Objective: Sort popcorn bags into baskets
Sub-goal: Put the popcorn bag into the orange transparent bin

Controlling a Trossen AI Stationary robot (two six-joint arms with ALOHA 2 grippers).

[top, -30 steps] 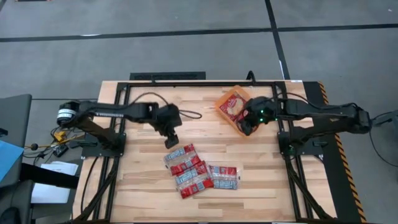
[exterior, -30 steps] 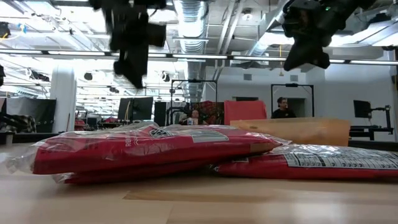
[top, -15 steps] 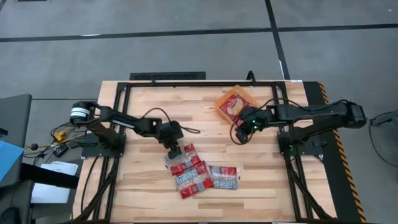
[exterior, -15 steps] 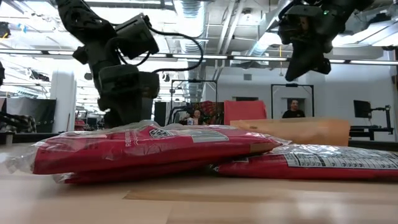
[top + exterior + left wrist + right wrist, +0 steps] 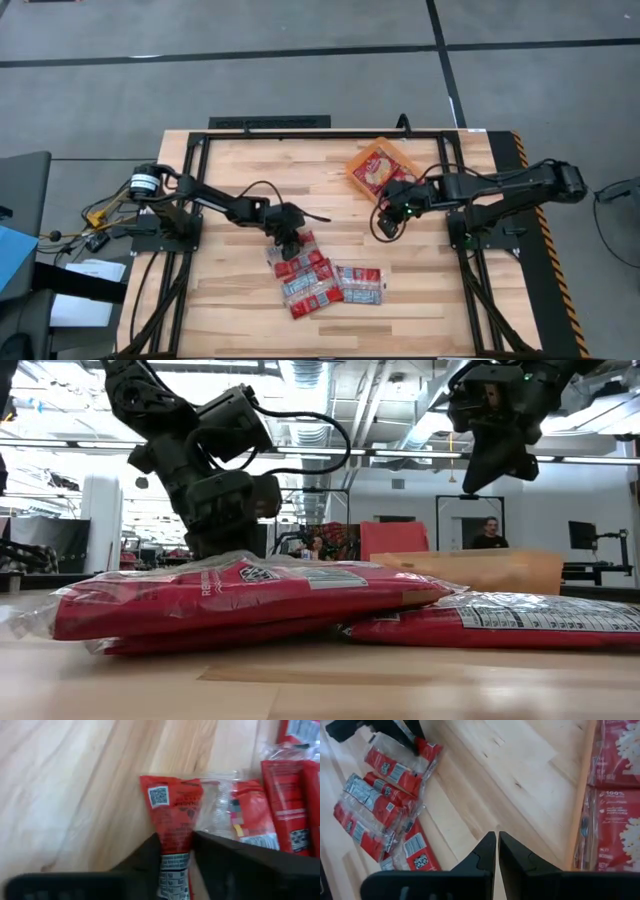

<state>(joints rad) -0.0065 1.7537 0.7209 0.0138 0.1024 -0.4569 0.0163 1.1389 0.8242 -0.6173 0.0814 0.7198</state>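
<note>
Left gripper [image 5: 176, 851] had its fingers narrowed on the end of one popcorn bag [image 5: 172, 817] at the pile's [image 5: 318, 275] far edge: the grasp step, as judged; a clean lift and carry to the basket [image 5: 377, 170] should follow. Right gripper [image 5: 386, 224] hung closed and empty between pile and basket. Only the left wrist view showed the pinch; the right wrist view showed bags already in the basket [image 5: 580, 820].

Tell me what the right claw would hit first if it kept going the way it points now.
Probably bare table. The right claw, shut and empty, points at wood between the popcorn bags and the basket. Depth is hard to judge.
</note>
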